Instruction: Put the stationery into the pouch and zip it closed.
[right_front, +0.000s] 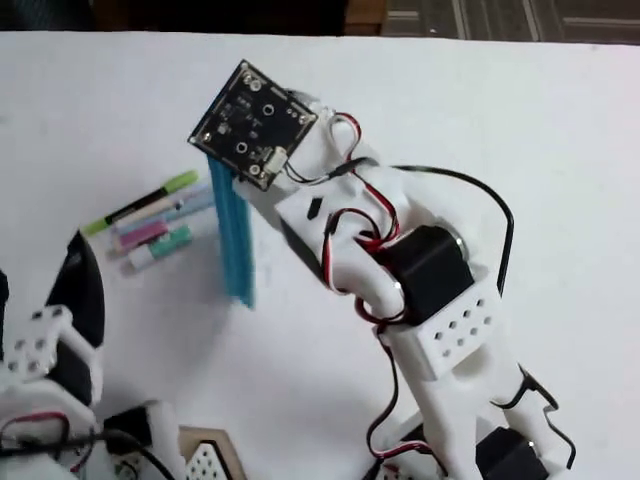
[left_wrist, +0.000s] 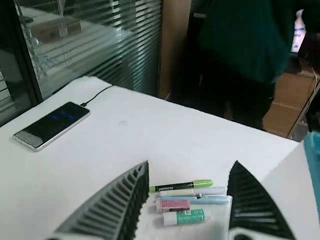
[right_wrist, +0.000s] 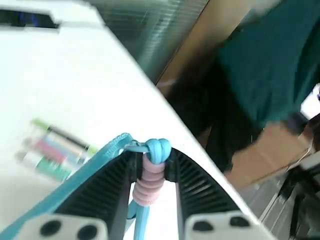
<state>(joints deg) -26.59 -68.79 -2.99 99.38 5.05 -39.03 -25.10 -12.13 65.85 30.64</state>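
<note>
Pouch (right_front: 235, 240) held edge-on over the surface (right_front: 500, 120) by right pincer (right_wrist: 151, 157) clamped on its beaded zipper pull (right_wrist: 149, 186), likely to present the mouth, while left pincer (left_wrist: 190, 167), jaws apart, faces the stationery (left_wrist: 184, 202) lying loose just beside the pouch.

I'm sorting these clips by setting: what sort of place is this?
Probably an office or lab: a white table beside slatted window blinds, a phone lying plugged in on it, and cardboard boxes behind.

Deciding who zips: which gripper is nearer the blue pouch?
Right. The right gripper is shut on the pouch, touching it. The left gripper is open and apart from the pouch, facing the pens.
</note>
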